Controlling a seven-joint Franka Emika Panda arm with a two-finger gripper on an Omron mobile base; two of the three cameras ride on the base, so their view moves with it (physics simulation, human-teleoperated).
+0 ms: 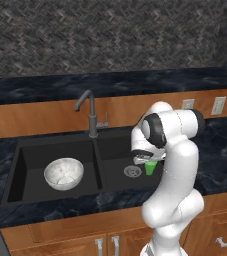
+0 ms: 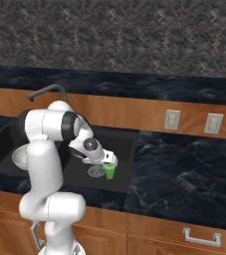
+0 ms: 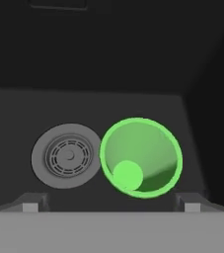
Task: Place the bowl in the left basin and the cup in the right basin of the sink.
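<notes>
Cup [image 3: 140,157] stands upright in the right basin [image 1: 116,150], just right of its drain [image 3: 68,156]. Gripper [image 3: 111,207] hovers above with jaws spread wide, clear of it. Bowl [image 1: 63,173] sits in the left basin [image 1: 32,155].

Both base views are evenly and softly lit with no distinct light source, no glare and only faint shading beneath the arm; rendering is slightly soft throughout, without edge distortion. The hand view is dim, the right basin [image 3: 108,64] reading as near-uniform dark grey, so its wall edges are probably only partly discernible, while the cup [image 3: 141,157] appears bright and saturated.
</notes>
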